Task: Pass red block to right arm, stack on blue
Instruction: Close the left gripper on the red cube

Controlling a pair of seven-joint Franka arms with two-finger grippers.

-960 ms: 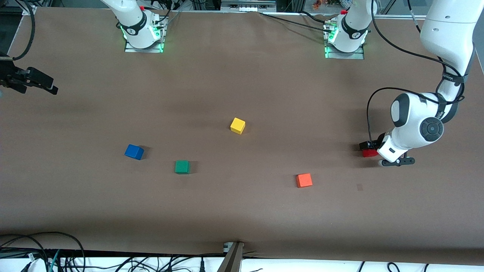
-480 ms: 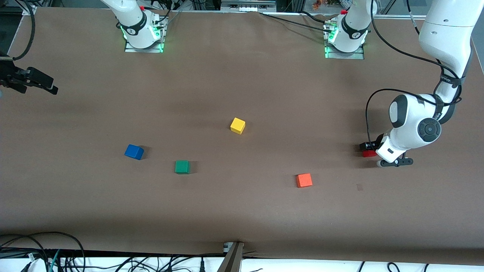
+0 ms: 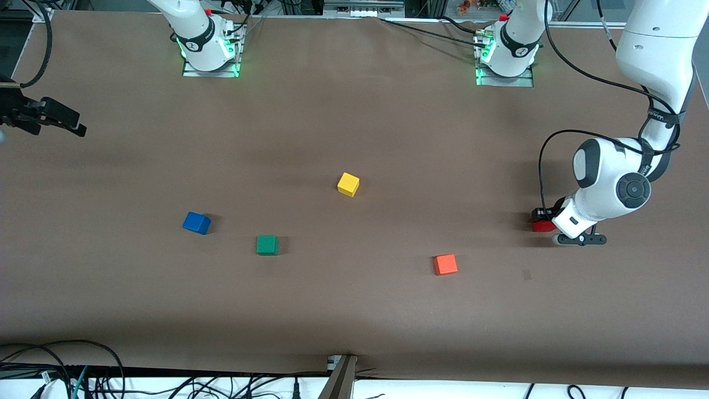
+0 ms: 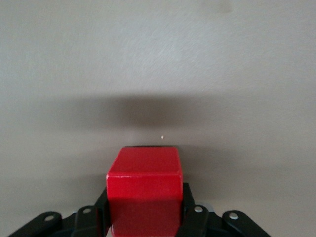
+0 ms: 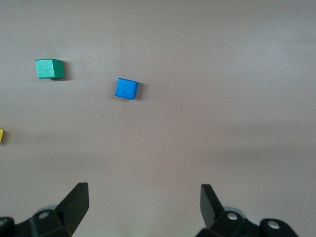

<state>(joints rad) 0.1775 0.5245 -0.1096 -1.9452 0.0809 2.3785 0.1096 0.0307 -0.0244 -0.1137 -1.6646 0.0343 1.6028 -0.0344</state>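
The red block is at the left arm's end of the table, clamped between the black fingers of my left gripper, which is shut on it. I cannot tell whether the block still touches the table. The blue cube lies on the brown table toward the right arm's end. My right gripper waits at that end's table edge, open, with nothing between its fingers.
A green cube lies beside the blue one, slightly nearer the camera. A yellow cube sits mid-table. An orange cube lies nearer the camera than the red block. Cables run along the table's near edge.
My left gripper's fingers have closed onto the red block, and that arm has shifted very slightly. The right arm and the other cubes have not moved.
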